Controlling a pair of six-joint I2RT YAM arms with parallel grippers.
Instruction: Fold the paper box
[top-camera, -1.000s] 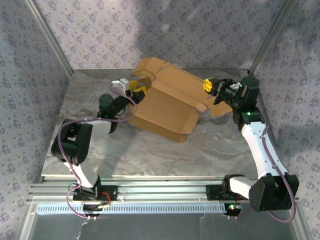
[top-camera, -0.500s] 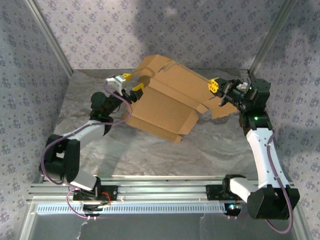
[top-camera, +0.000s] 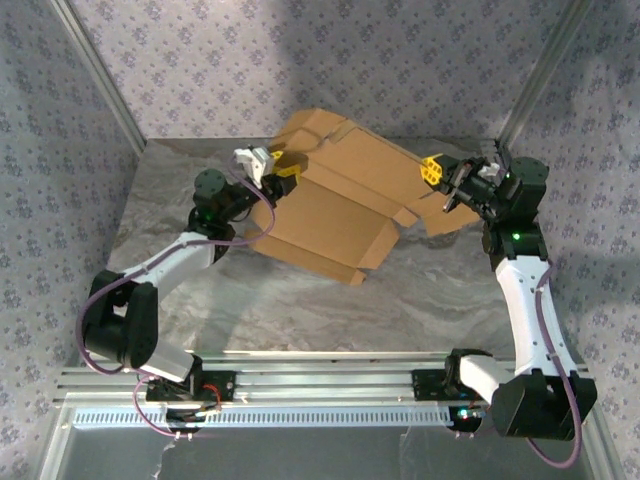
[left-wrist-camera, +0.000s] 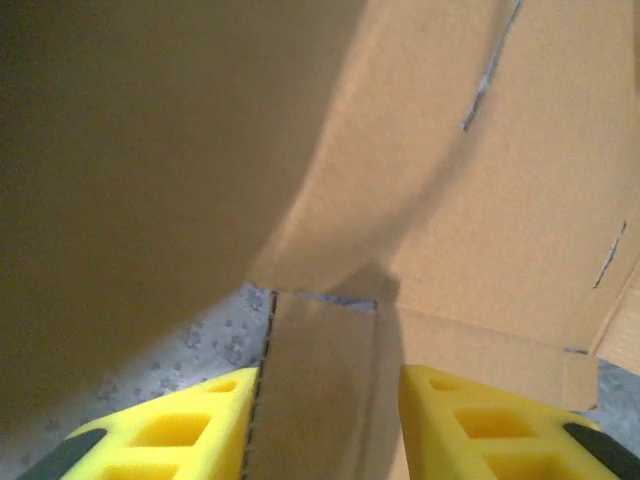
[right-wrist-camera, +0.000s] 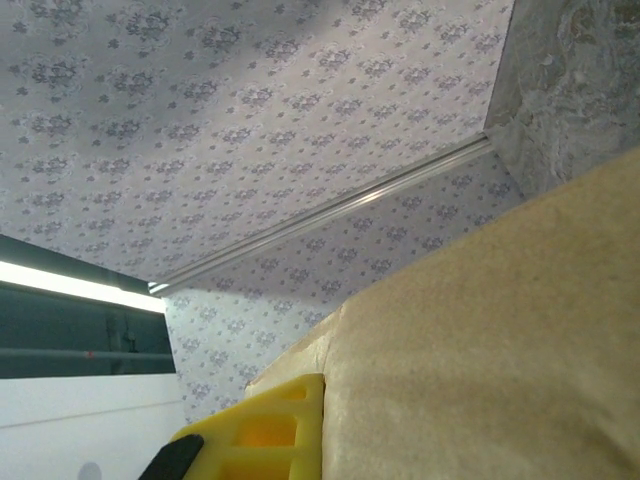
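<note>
While the left gripper (left-wrist-camera: 328, 374) holds its jaws apart, a narrow cardboard flap with a perforated edge lies between its blocky yellow fingers (left-wrist-camera: 180, 425), which are moulded with hollow cells; whether they press on it I cannot tell. The right gripper (top-camera: 433, 168) has its jaws drawn together, and in its wrist view one yellow finger lies against a broad sheet of matt, faintly fibrous cardboard; I cannot tell whether that sheet is pinched. Between the two grippers sits the paper box (top-camera: 340, 205), plain brown and creased into panels. It lies partly raised at the far middle of the table (top-camera: 300, 290), its back flap leaning up toward the wall and a notched flap hanging at its near right corner. The tabletop is grey with marble-like veining. Pale wallpaper (top-camera: 350, 60) printed with small floral sprigs encloses it, framed by aluminium posts (top-camera: 95, 70).
</note>
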